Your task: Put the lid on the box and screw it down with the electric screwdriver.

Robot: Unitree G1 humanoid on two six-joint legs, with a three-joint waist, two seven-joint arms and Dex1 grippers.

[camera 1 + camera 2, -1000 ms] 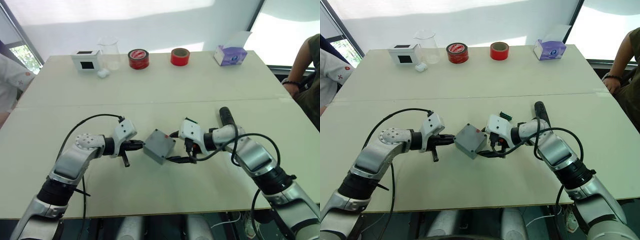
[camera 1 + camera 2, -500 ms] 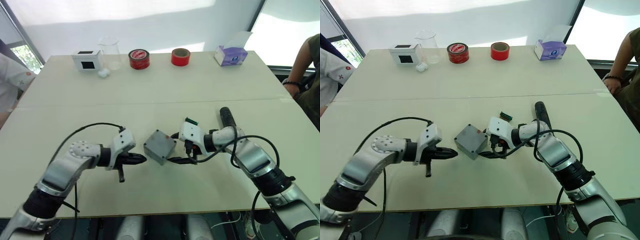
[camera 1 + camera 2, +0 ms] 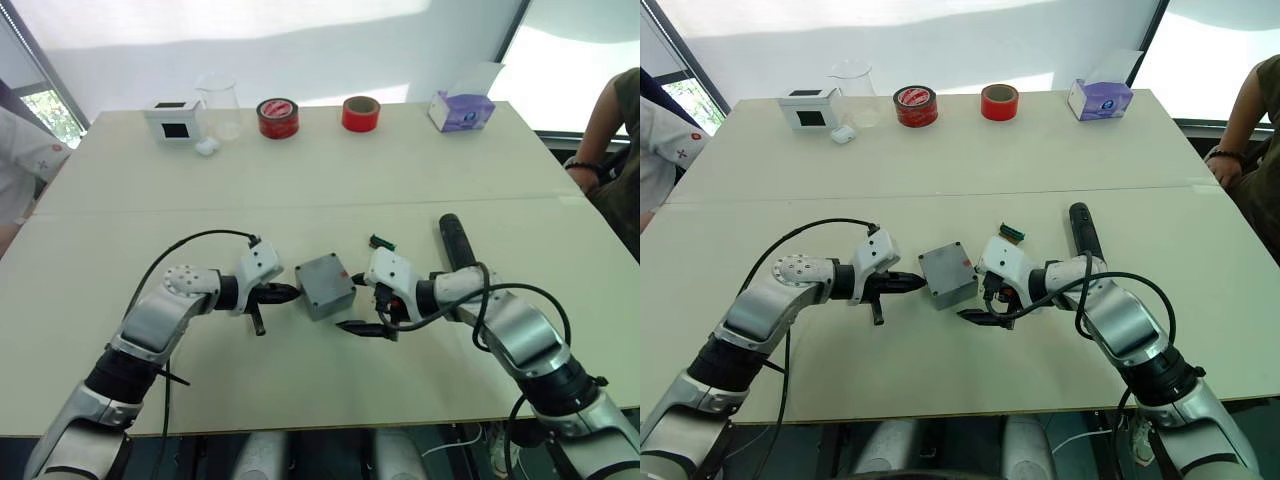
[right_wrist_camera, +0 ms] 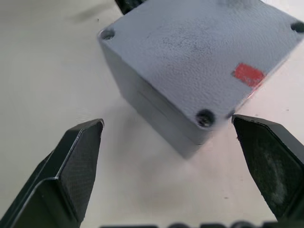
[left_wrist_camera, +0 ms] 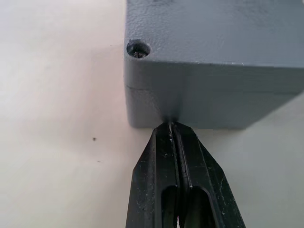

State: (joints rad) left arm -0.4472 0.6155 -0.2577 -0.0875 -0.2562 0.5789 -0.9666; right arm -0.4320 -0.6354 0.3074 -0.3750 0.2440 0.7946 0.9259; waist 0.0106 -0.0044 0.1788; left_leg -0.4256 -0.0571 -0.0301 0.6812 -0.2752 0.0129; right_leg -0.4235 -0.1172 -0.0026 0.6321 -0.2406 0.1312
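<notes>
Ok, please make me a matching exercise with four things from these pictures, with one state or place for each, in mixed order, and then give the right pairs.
Things:
1. left hand
2. right hand
3. electric screwdriver
4. tissue box

States or places:
A. at the far edge of the table
B. open, box ahead of its fingers
C. shut, tip against the box's side
D. lying beside the right arm

Pairs: 1-C, 2-B, 3-D, 4-A

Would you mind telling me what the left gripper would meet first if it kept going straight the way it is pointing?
The left gripper, fingers shut, points at the side wall of the box; its tips look already at or touching that wall.
</notes>
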